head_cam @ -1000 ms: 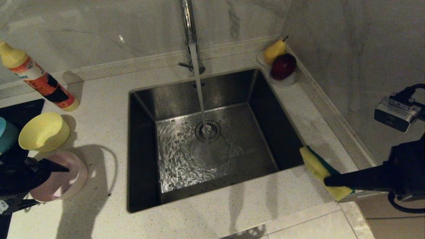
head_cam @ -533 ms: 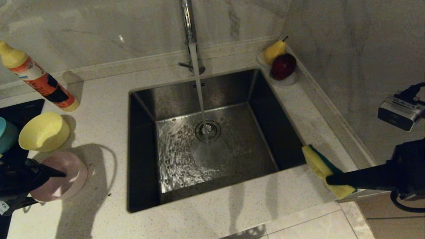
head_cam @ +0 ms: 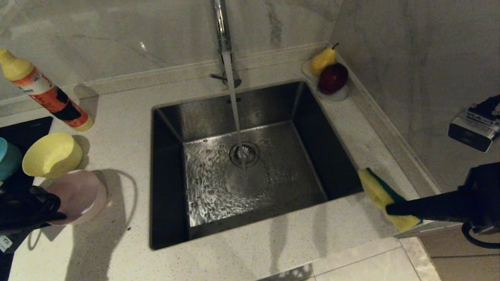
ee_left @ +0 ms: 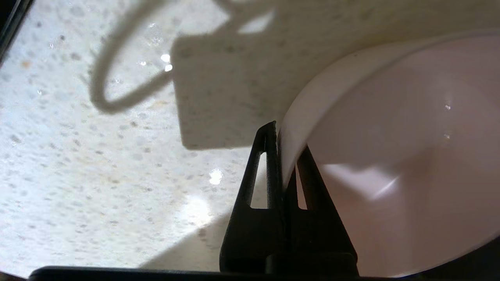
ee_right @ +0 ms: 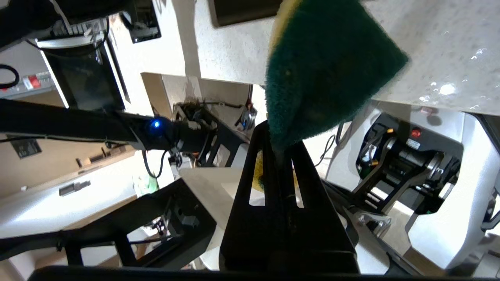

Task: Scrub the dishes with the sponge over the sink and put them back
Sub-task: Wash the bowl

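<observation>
Left wrist view: the left gripper (ee_left: 283, 156) is pinched onto the pink bowl (ee_left: 390, 148)'s rim.
Right gripper (head_cam: 390, 210): clamps the sponge (head_cam: 377, 193), right of the sink (head_cam: 172, 156).
Progress: no bowl scrubbed; yellow bowl (head_cam: 50, 154) waits far left.

White marble wall (head_cam: 117, 35) rose behind a speckled pale countertop (head_cam: 117, 148). Light was dim, hard shadows fell across the counter. Tiled floor (head_cam: 371, 265) showed below.

The pink bowl (head_cam: 80, 195) is tipped up on the counter (head_cam: 117, 249), left of the sink (head_cam: 242, 168). Behind it the yellow bowl (head_cam: 52, 154) stands upright, the blue bowl (head_cam: 8, 158) beside it. The green-and-yellow sponge (head_cam: 384, 199) hangs tilted above the sink's right front corner.
</observation>
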You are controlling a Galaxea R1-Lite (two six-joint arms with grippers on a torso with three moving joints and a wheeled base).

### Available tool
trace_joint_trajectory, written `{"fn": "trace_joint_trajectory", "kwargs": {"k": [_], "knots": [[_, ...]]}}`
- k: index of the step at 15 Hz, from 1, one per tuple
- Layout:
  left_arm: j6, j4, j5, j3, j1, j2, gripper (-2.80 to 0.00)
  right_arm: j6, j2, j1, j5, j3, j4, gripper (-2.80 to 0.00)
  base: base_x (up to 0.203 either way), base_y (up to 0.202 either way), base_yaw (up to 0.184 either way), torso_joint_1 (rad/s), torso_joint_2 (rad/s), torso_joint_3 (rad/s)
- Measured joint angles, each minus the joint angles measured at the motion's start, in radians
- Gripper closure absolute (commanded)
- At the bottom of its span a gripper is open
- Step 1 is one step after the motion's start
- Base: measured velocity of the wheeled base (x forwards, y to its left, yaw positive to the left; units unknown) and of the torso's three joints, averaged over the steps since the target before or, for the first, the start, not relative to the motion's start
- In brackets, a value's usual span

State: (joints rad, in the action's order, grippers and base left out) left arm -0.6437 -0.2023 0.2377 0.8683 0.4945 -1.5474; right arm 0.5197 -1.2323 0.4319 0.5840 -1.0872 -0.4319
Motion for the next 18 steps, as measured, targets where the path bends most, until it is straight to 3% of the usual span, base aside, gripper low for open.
{"fn": "trace_joint_trajectory", "kwargs": {"k": [7, 10, 14, 16, 18], "knots": [[-0.03, -0.075, 0.014, 0.052, -0.003, 0.132, 0.0, -0.001, -0.007, 0.0, 0.001, 0.006, 0.0, 0.0, 0.0, 0.0, 0.0, 0.0, 0.0, 0.0], [-0.025, -0.134, 0.136, 0.12, -0.038, 0.226, 0.0, 0.001, -0.015, 0.001, 0.001, 0.007, 0.0, 0.0, 0.0, 0.0, 0.0, 0.0, 0.0, 0.0], [-0.022, -0.128, 0.121, 0.173, -0.21, 0.228, 0.0, 0.005, -0.015, 0.01, 0.0, -0.003, 0.0, 0.0, 0.0, 0.0, 0.0, 0.0, 0.0, 0.0], [-0.026, -0.118, 0.046, 0.21, -0.344, 0.158, 0.0, 0.002, -0.012, 0.011, 0.0, -0.005, 0.0, 0.0, 0.0, 0.0, 0.0, 0.0, 0.0, 0.0], [-0.046, -0.093, -0.08, 0.262, -0.477, 0.061, 0.0, -0.002, -0.01, 0.011, 0.001, 0.0, 0.0, 0.0, 0.0, 0.0, 0.0, 0.0, 0.0, 0.0]]}}
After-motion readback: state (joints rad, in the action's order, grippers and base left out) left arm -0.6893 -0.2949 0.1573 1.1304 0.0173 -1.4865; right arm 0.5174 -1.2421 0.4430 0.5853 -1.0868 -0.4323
